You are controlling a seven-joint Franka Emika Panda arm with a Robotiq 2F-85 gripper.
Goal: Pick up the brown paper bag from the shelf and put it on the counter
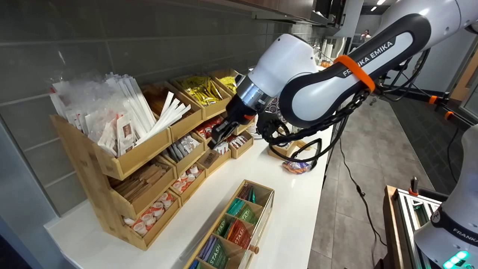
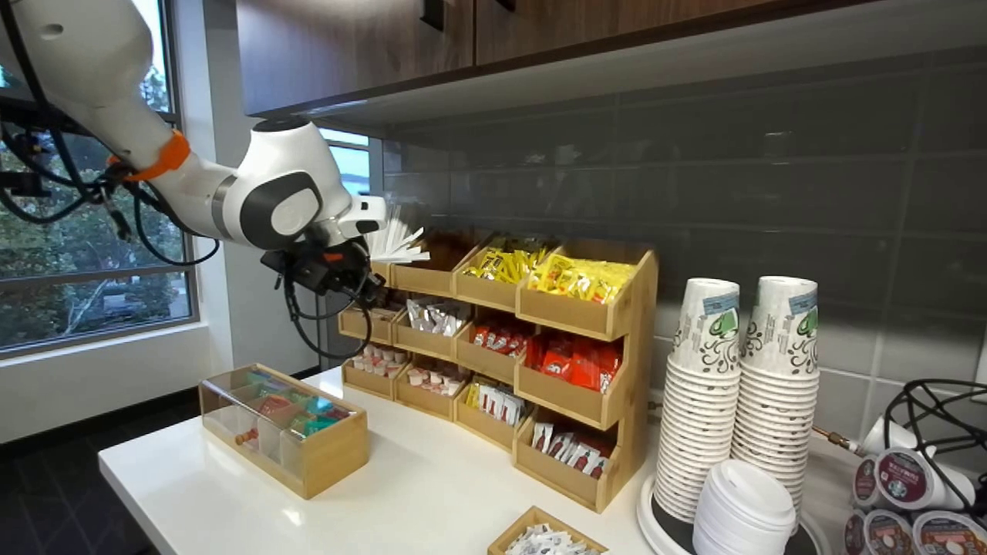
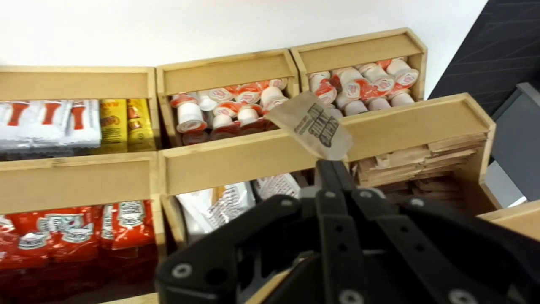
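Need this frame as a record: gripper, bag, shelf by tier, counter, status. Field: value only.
gripper: shut on the brown paper bag
bag hold: pinched at one end, printed face showing in the wrist view
shelf top tier: includes yellow packets
middle tier: includes brown packets, red packets
bottom tier: includes small lidded cups
counter: bears the shelf and a divided tea box, among others
status: bag in grip, not yet on the counter

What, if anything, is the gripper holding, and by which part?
The brown paper bag, pinched by one end between the closed fingers; the rest juts out past them.
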